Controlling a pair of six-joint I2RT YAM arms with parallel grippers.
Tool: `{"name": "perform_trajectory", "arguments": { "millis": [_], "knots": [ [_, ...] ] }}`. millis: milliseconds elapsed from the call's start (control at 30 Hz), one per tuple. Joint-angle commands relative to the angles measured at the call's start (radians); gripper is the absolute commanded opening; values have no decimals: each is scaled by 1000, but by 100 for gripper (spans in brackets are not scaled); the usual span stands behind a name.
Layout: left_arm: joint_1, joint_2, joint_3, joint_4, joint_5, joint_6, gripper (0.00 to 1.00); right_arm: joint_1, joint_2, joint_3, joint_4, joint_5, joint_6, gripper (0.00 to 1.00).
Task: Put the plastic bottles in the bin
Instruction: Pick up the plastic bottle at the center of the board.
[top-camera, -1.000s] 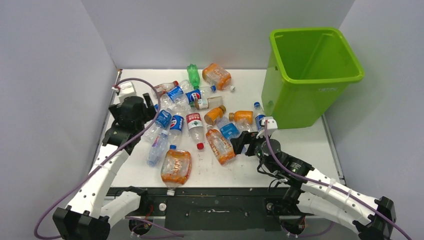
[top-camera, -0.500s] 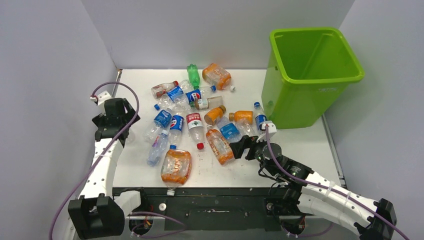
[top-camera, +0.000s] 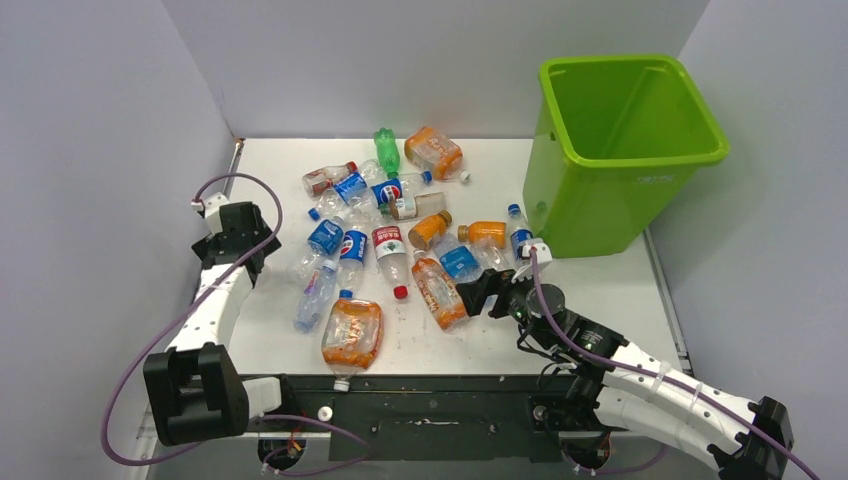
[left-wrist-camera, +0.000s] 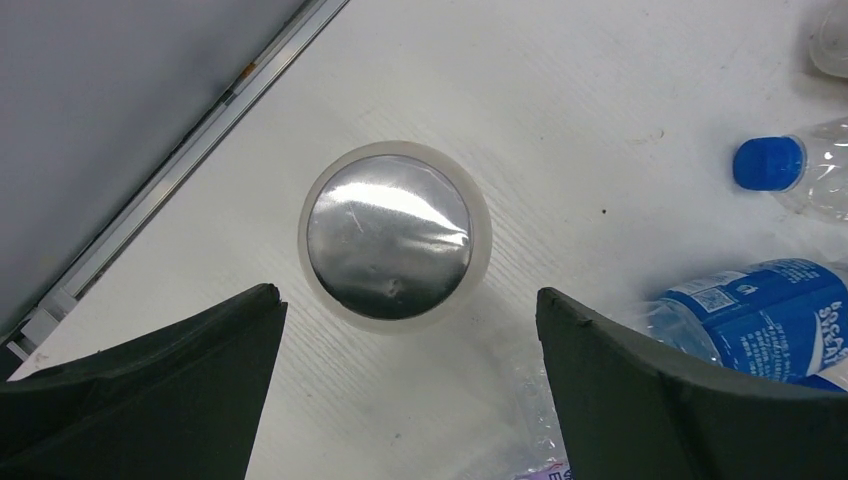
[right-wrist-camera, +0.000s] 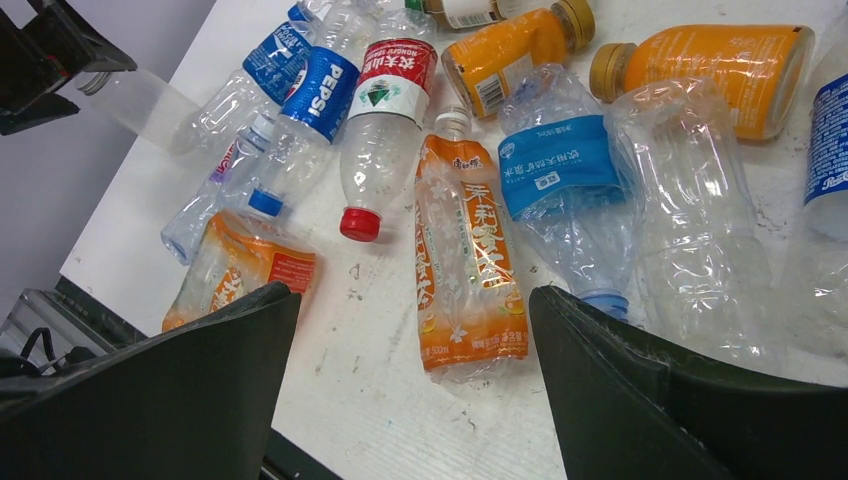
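Several crushed plastic bottles (top-camera: 385, 225) lie scattered over the middle of the white table. The lime-green bin (top-camera: 625, 150) stands at the back right, and what shows of its inside is bare. My right gripper (top-camera: 482, 291) (right-wrist-camera: 415, 293) hangs open well above the table, and a flattened orange-labelled bottle (right-wrist-camera: 470, 270) (top-camera: 440, 292) lies straight ahead of its jaws, untouched. My left gripper (top-camera: 238, 245) (left-wrist-camera: 407, 294) is open and holds nothing, at the table's left edge, apart from the pile. A blue-labelled bottle (left-wrist-camera: 760, 315) lies to its right.
A round white-rimmed silver disc (left-wrist-camera: 388, 250) tops a translucent bottle or cup standing on the table ahead of the left jaws. The metal table edge (left-wrist-camera: 180, 165) and grey wall run close on the left. A large orange-tinted crushed bottle (top-camera: 352, 330) lies near the front edge.
The left arm has drawn back from the bottle pile to the table's left edge, still open. The right gripper has edged slightly toward the orange-labelled bottle.
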Motion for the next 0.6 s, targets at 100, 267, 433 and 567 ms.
{"name": "perform_trajectory", "arguments": {
  "millis": [100,267,433,567],
  "knots": [
    [10,66,-26,103,-60,3,96,7,7,34,60,-16,-13,88],
    [29,87,-42,136,-45,-14,100,8,3,32,60,-15,-12,88],
    [42,109,-65,165,-19,-27,88,8,-15,29,57,-9,-7,89],
    [52,109,-78,191,11,-30,79,7,-29,36,10,1,-9,89]
  ]
}}
